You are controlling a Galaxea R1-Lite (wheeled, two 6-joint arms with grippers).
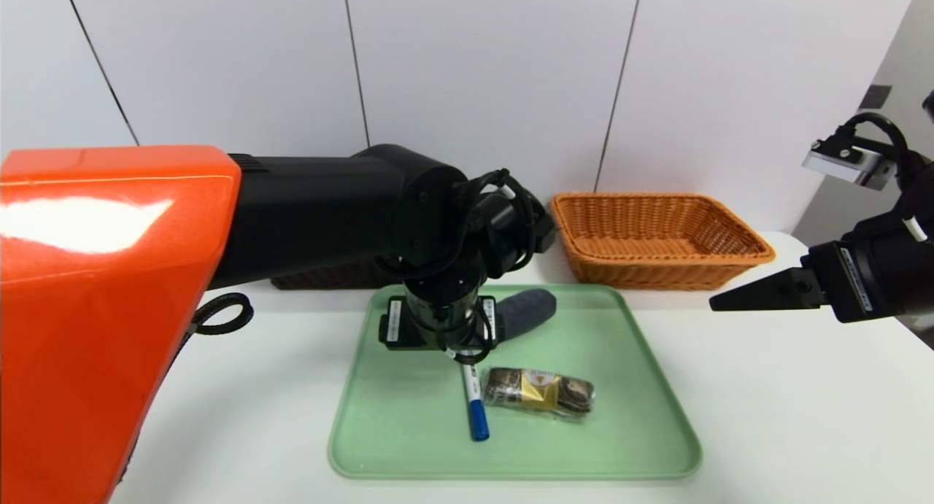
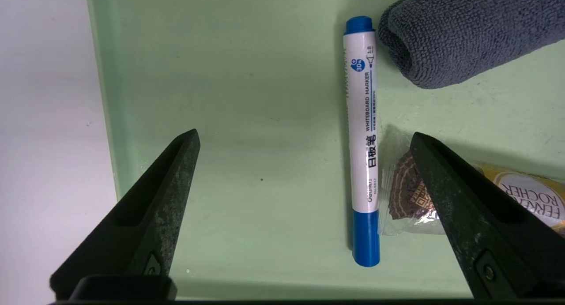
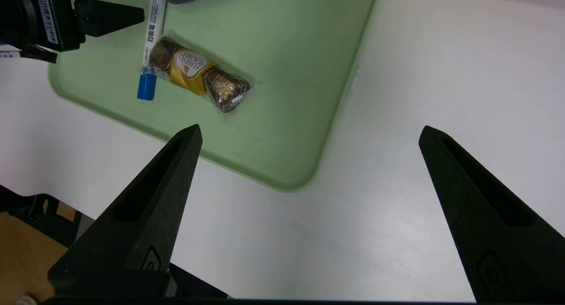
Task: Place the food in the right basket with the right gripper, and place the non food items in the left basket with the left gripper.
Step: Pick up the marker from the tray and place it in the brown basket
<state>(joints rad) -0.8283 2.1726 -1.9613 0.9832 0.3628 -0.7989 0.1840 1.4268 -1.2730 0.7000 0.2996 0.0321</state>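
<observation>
While the left arm reaches in over the pale green rectangular tray [image 1: 408,446], its basket, a dark brown woven one [image 1: 328,276], sits behind, mostly hidden by that arm. Left gripper [image 2: 304,137] above the tray's left part: fingers wide apart, nothing between them gripped. Next along, a white whiteboard marker with blue ends [image 2: 364,119] lies flat on the tray, within the span of those fingers but off centre, much nearer the finger on the chocolates' side. Its long axis runs from the basket side toward the robot, crossing the line between the fingertips nearly square. Left hand clearly the nearer. Likely next: a small shift toward the marker, then down and close across the barrel; that off-side finger could land on the wrapper.

Just beside the marker, a clear-wrapped row of brown chocolates with a gold band [image 1: 538,392], lying roughly crosswise; behind it a rolled dark grey terry cloth [image 1: 528,313]. Farther right and back, an orange-brown wicker basket [image 1: 657,270], for the food. Right gripper [image 3: 311,135] off the tray's right side, fingers spread wide, holding nothing; probably waiting its turn.
</observation>
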